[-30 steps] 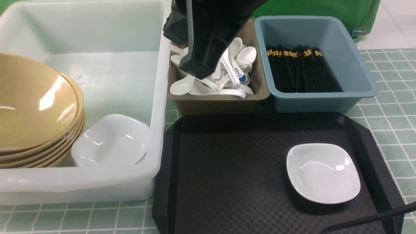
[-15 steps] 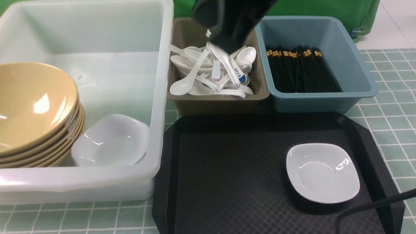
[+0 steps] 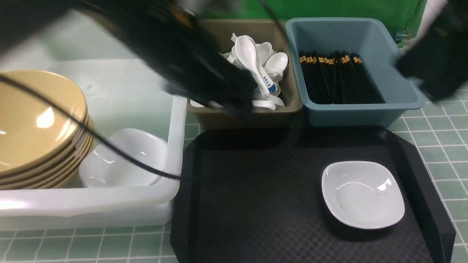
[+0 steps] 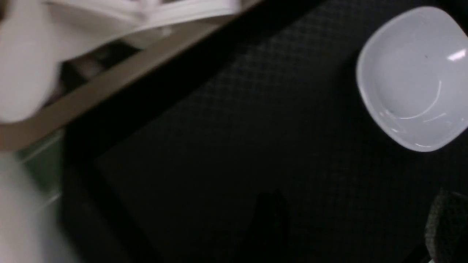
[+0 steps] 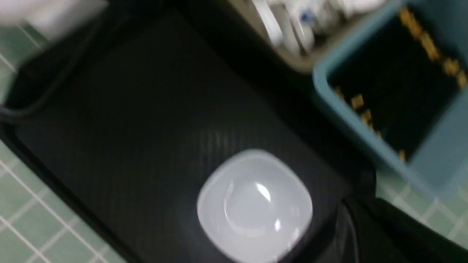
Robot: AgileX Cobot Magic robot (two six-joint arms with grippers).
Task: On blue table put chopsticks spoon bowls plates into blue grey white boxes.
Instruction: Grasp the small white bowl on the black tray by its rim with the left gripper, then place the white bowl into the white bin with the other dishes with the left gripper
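Resting on the black tray point(image 3: 256, 190) at the frame's lower right, the plate point(image 3: 363, 194) lies below the right pincer point(image 3: 431, 65), clenched on nothing, so that arm looks nearer; the left pincer point(image 3: 223, 95), released and empty, is a blur at upper centre before the grey-brown box point(image 3: 278, 117).

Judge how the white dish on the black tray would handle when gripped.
The white dish looks glossy, so its rim probably slips when gripped. It sits low and wide, so tipping or rolling seems unlikely. It appears rigid, possibly breakable if dropped.
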